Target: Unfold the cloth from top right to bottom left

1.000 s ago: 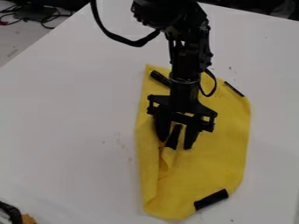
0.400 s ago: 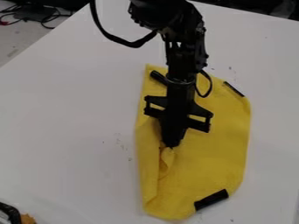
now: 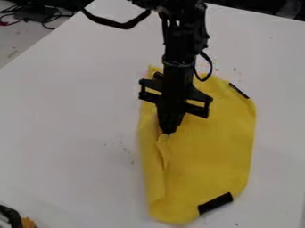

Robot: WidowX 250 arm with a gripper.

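Camera view: the black tool (image 3: 169,130) has its fingers drawn together, pinching a raised bit of the yellow cloth (image 3: 209,149) near its left edge. The cloth lies on the white surface (image 3: 68,116), right of the view's centre, with a narrow ridge running down from the pinch. The hold is probably there because that bit is a folded-in corner, the one to carry over to the bottom left. The black patch (image 3: 215,203) at the lower edge likely marks another corner or fold, left ungripped so the cloth's base can lie flat
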